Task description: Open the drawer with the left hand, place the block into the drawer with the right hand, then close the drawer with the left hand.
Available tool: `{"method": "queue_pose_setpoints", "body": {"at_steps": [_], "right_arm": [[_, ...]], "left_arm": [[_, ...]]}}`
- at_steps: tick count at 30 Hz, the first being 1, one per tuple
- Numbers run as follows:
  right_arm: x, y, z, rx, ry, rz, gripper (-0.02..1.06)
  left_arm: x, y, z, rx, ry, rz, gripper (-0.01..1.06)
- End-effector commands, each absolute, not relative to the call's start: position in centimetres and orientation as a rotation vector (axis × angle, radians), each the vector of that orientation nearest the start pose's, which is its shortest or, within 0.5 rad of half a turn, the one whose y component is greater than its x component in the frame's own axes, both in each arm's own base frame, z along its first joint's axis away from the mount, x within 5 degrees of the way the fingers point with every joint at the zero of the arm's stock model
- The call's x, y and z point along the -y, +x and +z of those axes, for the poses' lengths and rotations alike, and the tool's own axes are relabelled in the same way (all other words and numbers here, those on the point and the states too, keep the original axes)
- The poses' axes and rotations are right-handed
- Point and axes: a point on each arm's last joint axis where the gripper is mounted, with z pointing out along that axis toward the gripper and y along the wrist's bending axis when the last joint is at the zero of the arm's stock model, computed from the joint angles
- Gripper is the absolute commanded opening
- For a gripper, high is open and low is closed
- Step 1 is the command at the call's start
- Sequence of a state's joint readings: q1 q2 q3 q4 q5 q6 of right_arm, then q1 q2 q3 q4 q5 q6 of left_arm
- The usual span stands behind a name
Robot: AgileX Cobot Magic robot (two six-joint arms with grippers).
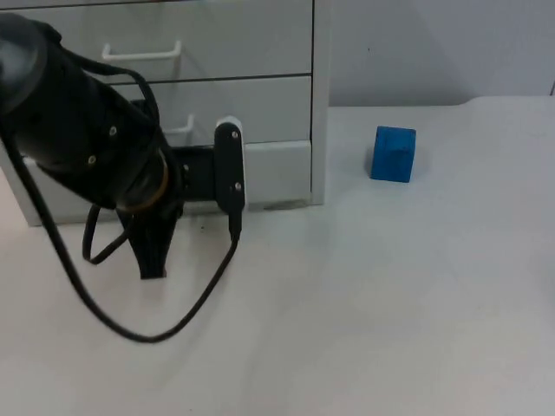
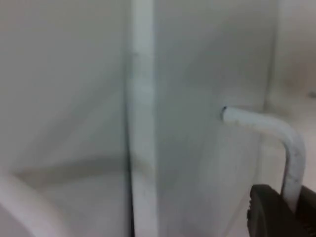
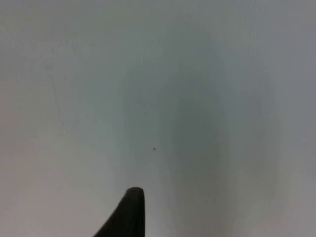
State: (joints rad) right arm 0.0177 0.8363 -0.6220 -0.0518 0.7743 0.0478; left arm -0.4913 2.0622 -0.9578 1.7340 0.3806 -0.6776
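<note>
white table (image 1: 390,303): blue block (image 1: 393,154) from above, handle (image 2: 276,133) beside left gripper (image 2: 281,212)

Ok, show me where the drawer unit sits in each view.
Top view: drawer unit at upper left, behind the left arm.
Left wrist view: its front close ahead, a handle beside the left gripper.
Right wrist view: white table below the waiting right gripper.
Shared landmark: the unit's white handles for the first two; the table for the third.
</note>
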Motion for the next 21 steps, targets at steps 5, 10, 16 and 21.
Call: {"method": "queue_pose_setpoints", "body": {"at_steps": [5,10,16,21], "right_arm": [[0.0,14.8,27.7,-2.458,-0.002,-0.027,1.04],[0.0,14.8,27.7,-2.458,-0.002,-0.027,1.04],[0.0,14.8,27.7,-2.458,-0.002,-0.027,1.04],[0.0,14.8,27.7,-2.457,-0.001,-0.025,1.04]], "left_arm": [[15.4,26.9,6.2,-2.093,1.767,0.445,0.0],[16.1,21.8,5.9,-2.09,1.881,0.336,0.0],[17.1,20.0,6.0,-2.094,1.896,0.291,0.0],[17.2,19.8,5.9,-2.097,1.896,0.261,0.0]]}}
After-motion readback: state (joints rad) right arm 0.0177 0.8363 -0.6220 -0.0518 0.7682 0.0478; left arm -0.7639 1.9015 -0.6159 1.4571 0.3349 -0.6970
